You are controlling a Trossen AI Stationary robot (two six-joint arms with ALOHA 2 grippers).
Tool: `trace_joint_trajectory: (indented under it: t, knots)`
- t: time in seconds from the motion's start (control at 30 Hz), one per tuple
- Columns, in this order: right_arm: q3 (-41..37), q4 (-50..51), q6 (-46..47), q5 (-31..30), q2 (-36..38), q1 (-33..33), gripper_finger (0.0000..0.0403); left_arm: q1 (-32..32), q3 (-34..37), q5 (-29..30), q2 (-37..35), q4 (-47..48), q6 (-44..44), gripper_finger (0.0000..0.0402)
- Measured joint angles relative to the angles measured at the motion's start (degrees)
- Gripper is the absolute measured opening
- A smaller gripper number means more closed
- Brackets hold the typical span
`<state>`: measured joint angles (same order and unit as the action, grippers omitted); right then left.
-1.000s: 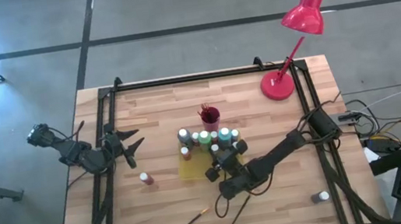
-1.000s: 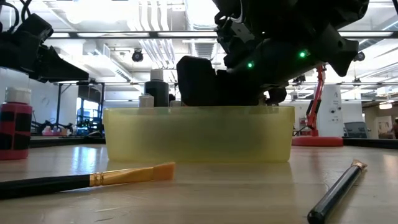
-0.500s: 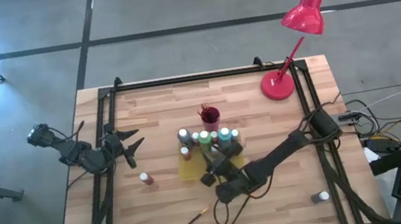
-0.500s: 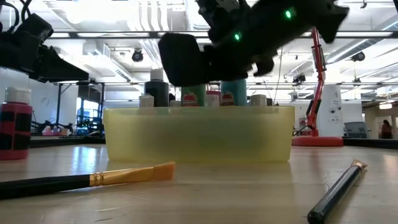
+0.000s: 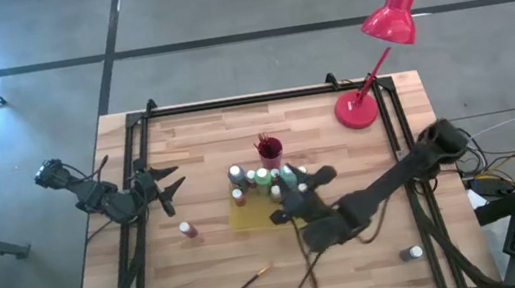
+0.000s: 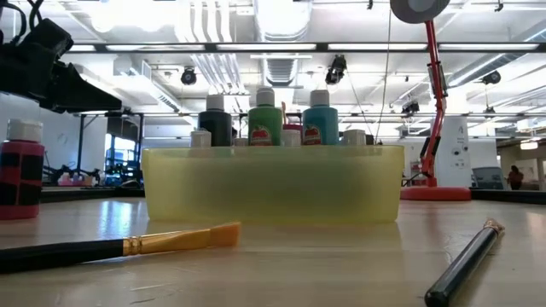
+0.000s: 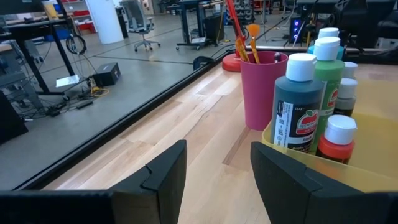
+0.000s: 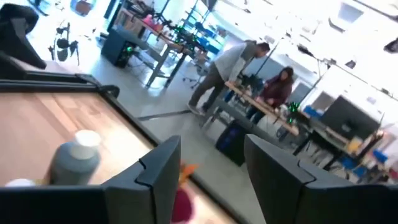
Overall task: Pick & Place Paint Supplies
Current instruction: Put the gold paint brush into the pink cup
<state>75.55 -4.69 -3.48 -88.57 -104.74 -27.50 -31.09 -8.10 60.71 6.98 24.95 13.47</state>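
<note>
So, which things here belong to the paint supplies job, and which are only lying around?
Job:
- paint bottles in the yellow tray
- red bottle on the table
- white-capped bottle near the table's edge
- two loose brushes
- magenta cup
- yellow tray

Lying around:
- red lamp

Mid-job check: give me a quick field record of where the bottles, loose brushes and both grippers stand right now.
tray: yellow tray mid-table, holding a cluster of paint bottles
cup: magenta cup beside the tray, brushes standing in it
loose bottles: red bottle left of the tray; white-capped bottle near the right front corner
loose brushes: orange-tipped brush and dark brush on the table in front of the tray
left gripper: jaws open, empty, left of the tray
right gripper: jaws open, empty, above the tray's right end
</note>
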Motion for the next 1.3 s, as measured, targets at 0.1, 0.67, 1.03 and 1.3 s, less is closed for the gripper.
trace_joint_trajectory:
  t: [0.1,0.67,1.03,1.3]
  knots:
    - [-0.23,0.06,-5.85,-0.11,4.85,-1.55,0.0166,0.00,-0.01,0.00,0.00,0.00,0.00,0.0184]
    - [0.81,-0.18,-10.63,7.69,26.15,-10.24,0.0145,-0.01,0.00,0.01,0.00,-0.02,-0.01,0.0184]
    - [0.75,12.09,-9.16,38.31,27.67,-9.62,0.0131,-0.02,-0.01,0.00,0.00,-0.02,-0.02,0.0184]
    - [0.74,18.58,-2.27,38.72,23.01,-9.34,0.0114,-0.01,-0.01,0.00,0.00,-0.02,0.00,0.0184]
